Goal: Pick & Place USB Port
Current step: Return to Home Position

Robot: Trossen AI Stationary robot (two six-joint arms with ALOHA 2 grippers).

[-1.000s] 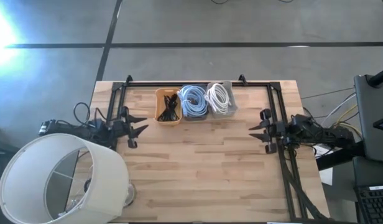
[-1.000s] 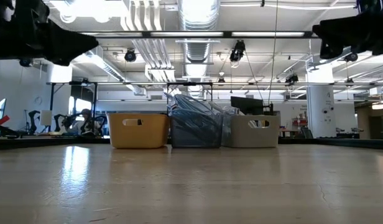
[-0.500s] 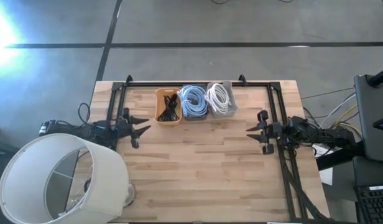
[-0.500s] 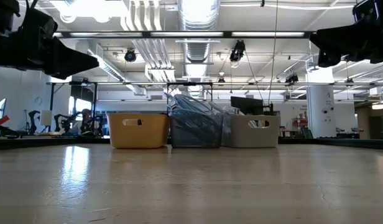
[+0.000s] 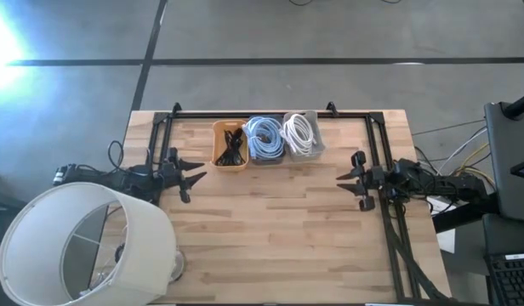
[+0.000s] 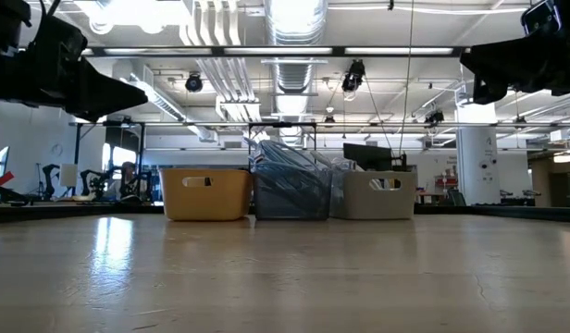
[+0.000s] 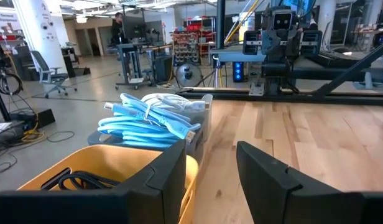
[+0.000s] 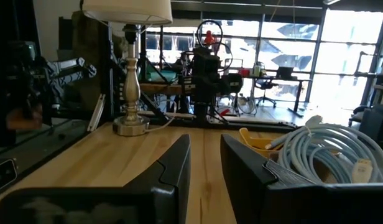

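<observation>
Looking straight down, the table (image 5: 270, 238) carries three bins in a row at its 12 o'clock edge: a yellow bin (image 5: 230, 167) with black cables (image 5: 232, 146), a middle bin (image 5: 266, 159) heaped with blue cables (image 5: 264, 136), and a gray bin (image 5: 313, 119) with white cables (image 5: 299, 133). No loose cable lies on the boards. The left claw (image 5: 192, 170) hangs at 9 o'clock and the right claw (image 5: 345, 176) at 3 o'clock, the left fingertips close beside the yellow bin and the right ones apart from the bins, fingers spread and empty; a lamp (image 5: 83, 246) stands at 7 o'clock. From table height, the three bins sit side by side across the far edge, blue coils rising above the middle rim, and both arms show only as dark shapes up at 10 and 2 o'clock, clear of the wood. The left wrist camera shows its fingers parted with nothing between them, the yellow bin and blue coils just ahead. The right wrist camera shows a narrower empty gap, pale coils off to one side. Sorting looks finished, with the arms parked. These cables should be light, floppy and springy; if one had to be lifted again, gripping across the gathered loops at mid-bundle would likely hold better than pinching a plug end, which would let the coil unravel.
</observation>
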